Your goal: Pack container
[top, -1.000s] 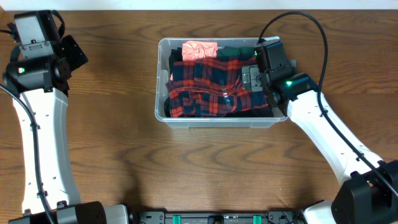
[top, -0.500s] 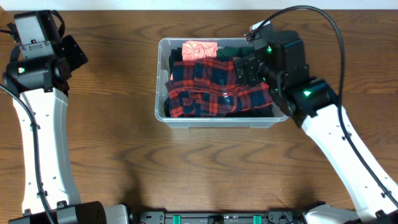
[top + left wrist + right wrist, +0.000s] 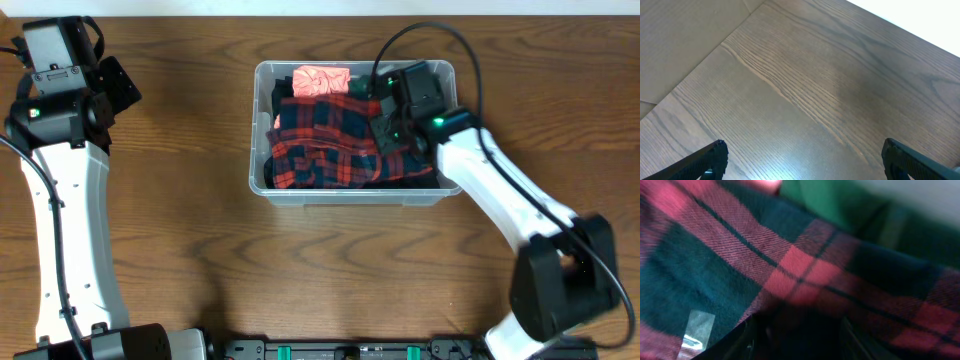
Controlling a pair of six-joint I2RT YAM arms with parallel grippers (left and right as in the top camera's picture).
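Note:
The container point(image 3: 258, 130) is a clear bin at the table's middle back, stuffed with a red and dark plaid cloth point(image 3: 325, 140), a pink cloth point(image 3: 320, 80) and a green cloth point(image 3: 365, 82). My right gripper point(image 3: 385, 122) is down inside the bin at its right end, pressed into the plaid cloth point(image 3: 790, 270). In the right wrist view a dark fold of that cloth bunches between the half-closed fingers of the right gripper point(image 3: 797, 340). Whether they pinch it is unclear. My left gripper point(image 3: 802, 160) hangs open over bare wood, far left of the bin.
The left arm point(image 3: 60, 200) stands along the table's left side and the right arm point(image 3: 510, 210) reaches in from the front right. Its black cable point(image 3: 420, 40) loops over the bin's back right corner. Brown wooden tabletop point(image 3: 320, 270) surrounds the bin.
The right gripper has swung left and dropped into the plaid cloth at the bin's right end, and its fingers have narrowed. The left arm has not moved.

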